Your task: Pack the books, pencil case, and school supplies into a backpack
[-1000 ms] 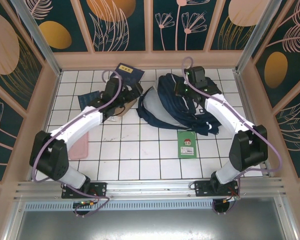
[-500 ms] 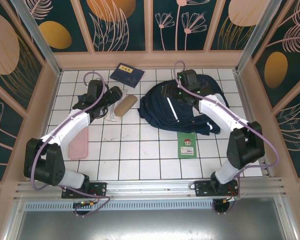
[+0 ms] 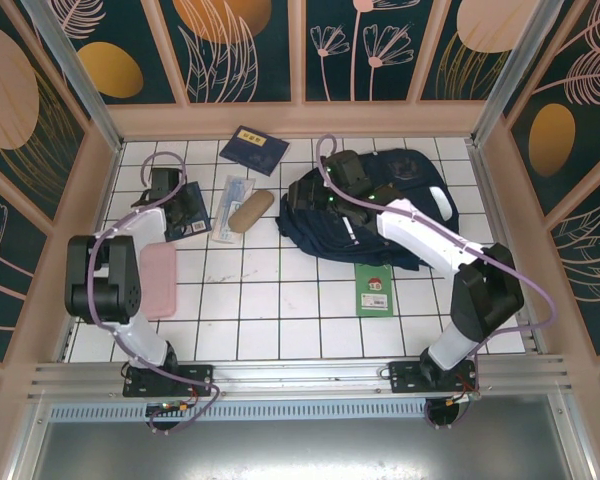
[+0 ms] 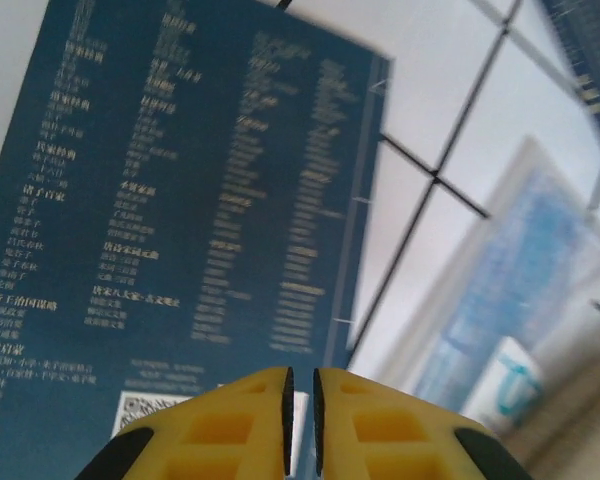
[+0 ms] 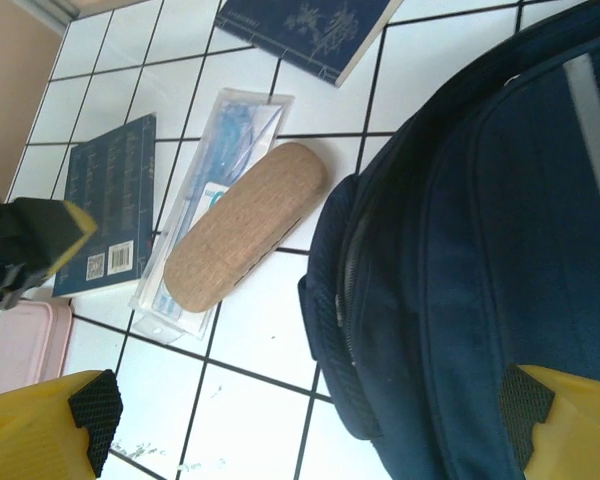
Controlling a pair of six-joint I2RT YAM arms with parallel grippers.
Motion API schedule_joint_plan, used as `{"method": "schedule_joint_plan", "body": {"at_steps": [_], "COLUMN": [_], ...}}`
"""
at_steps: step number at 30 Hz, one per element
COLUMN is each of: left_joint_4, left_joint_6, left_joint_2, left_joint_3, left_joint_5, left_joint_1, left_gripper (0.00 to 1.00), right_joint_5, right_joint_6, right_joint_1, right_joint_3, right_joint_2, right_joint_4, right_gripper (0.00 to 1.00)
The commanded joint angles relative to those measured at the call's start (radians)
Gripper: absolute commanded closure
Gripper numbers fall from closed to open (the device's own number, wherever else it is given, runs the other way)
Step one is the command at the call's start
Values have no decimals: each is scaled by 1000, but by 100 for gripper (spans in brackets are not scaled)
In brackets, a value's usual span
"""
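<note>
Green, the one booklet (image 3: 374, 288) lay nearest on the tabletop (image 3: 280, 300), right of centre, with one pink case (image 3: 158, 280) by the left edge. Beyond, the single backpack (image 3: 405, 172) lay toward the right edge, the right gripper (image 5: 310, 400) spread wide over its left end. Left of it, one brown case (image 3: 251, 210) overlapped one packet (image 3: 230, 205). The left gripper (image 4: 301, 385) was nearly closed at a navy book (image 4: 180, 200); any pinch was unclear. A second navy book (image 3: 253, 150) lay by the far edge.

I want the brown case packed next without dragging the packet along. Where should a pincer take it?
Probably across its narrow width near the middle, coming straight down from above. The brown oblong case lies flat and diagonal, partly on the clear plastic packet; its long sides run parallel, while the rounded ends would likely slip.
</note>
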Motion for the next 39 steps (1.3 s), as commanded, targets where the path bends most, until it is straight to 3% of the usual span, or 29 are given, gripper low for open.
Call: {"method": "schedule_joint_plan", "body": {"at_steps": [1, 5, 9, 15, 20, 34, 39], "left_joint_4": [8, 16, 86, 121, 159, 126, 67], "left_joint_6": [21, 1, -60, -151, -261, -408, -432], "left_joint_2": [67, 105, 101, 50, -52, -357, -523], "left_joint_3": [38, 29, -41, -128, -240, -542, -602], "left_joint_5": [23, 49, 167, 189, 177, 132, 112], "left_joint_1": [-1, -1, -6, -90, -151, -348, -364], "left_gripper": [87, 92, 92, 93, 92, 92, 87], "right_joint_5": [5, 4, 6, -13, -29, -85, -133], "right_joint_6": [29, 34, 41, 46, 54, 71, 83], "right_joint_1": [28, 53, 59, 59, 62, 98, 123], "right_joint_3": [33, 38, 37, 58, 66, 68, 63], "right_joint_2": [30, 46, 58, 94, 113, 191, 239], "right_joint_4": [24, 28, 33, 38, 53, 98, 130], "right_gripper": [1, 1, 1, 1, 1, 1, 1]}}
